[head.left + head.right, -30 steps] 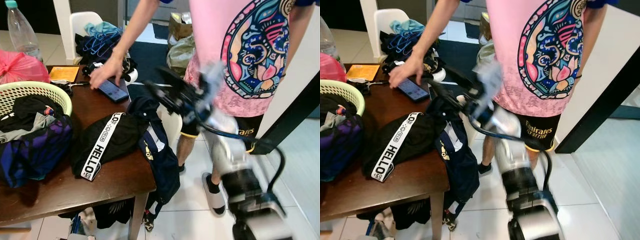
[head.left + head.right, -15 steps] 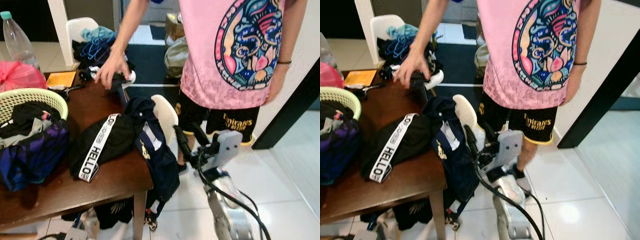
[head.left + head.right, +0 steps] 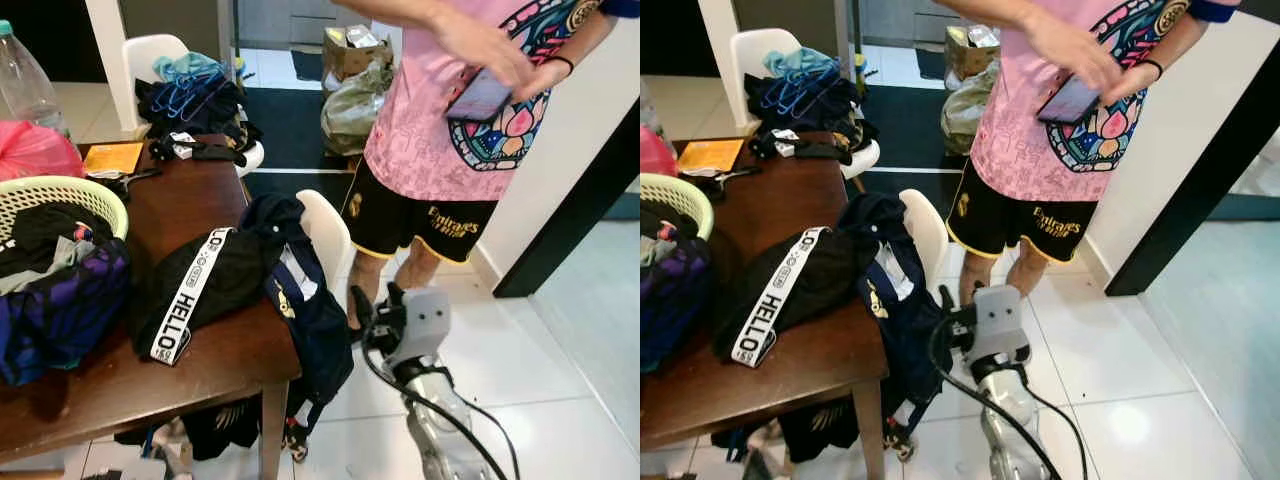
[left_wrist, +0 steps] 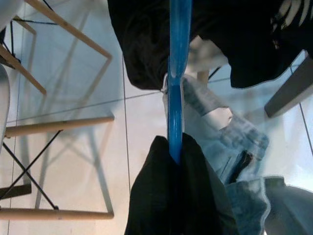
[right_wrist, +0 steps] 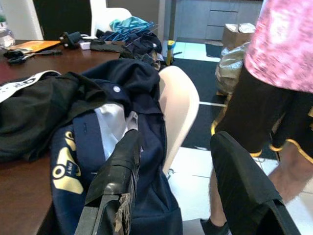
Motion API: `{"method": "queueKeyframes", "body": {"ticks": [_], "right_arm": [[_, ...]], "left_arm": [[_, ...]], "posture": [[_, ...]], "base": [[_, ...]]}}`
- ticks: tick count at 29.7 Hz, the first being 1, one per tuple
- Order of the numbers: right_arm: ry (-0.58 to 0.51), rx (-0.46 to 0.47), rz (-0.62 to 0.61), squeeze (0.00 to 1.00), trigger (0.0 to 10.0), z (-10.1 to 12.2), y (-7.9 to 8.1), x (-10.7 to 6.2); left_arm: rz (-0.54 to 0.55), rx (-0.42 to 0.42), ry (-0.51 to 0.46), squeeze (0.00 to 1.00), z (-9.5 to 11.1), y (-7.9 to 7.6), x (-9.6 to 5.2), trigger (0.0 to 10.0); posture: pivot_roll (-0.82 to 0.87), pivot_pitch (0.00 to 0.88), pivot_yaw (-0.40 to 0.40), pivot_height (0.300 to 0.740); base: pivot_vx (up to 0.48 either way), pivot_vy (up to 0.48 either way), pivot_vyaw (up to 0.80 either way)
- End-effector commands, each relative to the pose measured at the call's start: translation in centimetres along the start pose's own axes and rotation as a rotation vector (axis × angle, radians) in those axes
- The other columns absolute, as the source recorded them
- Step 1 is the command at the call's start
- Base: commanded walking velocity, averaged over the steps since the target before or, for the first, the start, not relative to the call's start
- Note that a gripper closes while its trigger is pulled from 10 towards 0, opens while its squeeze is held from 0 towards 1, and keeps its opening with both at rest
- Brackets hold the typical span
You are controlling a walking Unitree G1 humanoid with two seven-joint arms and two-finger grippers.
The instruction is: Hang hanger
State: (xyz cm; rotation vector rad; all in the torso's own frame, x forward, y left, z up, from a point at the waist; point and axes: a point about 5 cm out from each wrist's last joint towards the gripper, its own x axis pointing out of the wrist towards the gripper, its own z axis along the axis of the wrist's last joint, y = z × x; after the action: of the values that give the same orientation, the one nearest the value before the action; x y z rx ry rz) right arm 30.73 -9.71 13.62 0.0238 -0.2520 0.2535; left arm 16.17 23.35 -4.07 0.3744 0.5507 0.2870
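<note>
Lowered right claw [image 3: 945,300] — open, empty | left claw [image 4: 176,156] grips blue hanger [image 4: 177,73]

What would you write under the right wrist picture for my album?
Open right gripper faces a navy blue jacket draped over the dark wooden table.

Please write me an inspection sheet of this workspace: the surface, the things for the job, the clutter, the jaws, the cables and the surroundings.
Surface: brown wooden table, crowded with clothes.
Job's things: blue hanger in the left gripper, above jeans on the floor; more blue hangers lie on the far chair.
Clutter: black HELLO garment, navy jacket over the table edge, laundry basket, bottle.
Jaws: right gripper open, empty, near the white chair.
Cables: black cable along the right arm.
Surroundings: person in a pink shirt holding a phone.
</note>
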Motion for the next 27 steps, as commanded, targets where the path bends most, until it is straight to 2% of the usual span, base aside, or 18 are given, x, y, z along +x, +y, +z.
{"method": "queueKeyframes", "body": {"ticks": [1,5,6,11,27], "right_arm": [[0.009,-0.012,-0.003,0.00,10.0,-0.3,-0.1,-0.1],[0.006,-0.014,-0.003,0.00,10.0,-0.4,-0.1,0.0],[0.007,-0.014,0.000,0.00,10.0,-0.5,0.0,0.0],[0.006,-0.014,0.000,0.00,10.0,-0.6,-0.1,0.1],[0.005,-0.017,0.006,0.00,10.0,-0.8,0.0,0.2]], "left_arm": [[-0.005,0.001,-0.101,0.00,1.4,0.2,-0.2,10.0],[-0.007,0.010,-0.080,0.00,0.6,0.4,-0.8,10.0],[-0.019,0.017,-0.057,0.00,-0.4,0.3,-1.5,10.0],[-0.033,0.021,-0.035,0.00,-1.2,0.0,-1.9,10.0],[-0.030,0.019,0.049,0.00,-2.8,-0.1,-0.6,10.0]], "posture": [[0.08,0.070,-0.038,0.740],[0.08,0.075,-0.037,0.740],[0.08,0.081,-0.038,0.740],[0.08,0.084,-0.038,0.740],[0.08,0.082,-0.039,0.740]], "base": [[0.000,0.000,0.00],[-0.330,0.000,0.00],[-0.480,0.000,0.00],[-0.480,0.000,0.00],[-0.480,0.000,0.00]]}}
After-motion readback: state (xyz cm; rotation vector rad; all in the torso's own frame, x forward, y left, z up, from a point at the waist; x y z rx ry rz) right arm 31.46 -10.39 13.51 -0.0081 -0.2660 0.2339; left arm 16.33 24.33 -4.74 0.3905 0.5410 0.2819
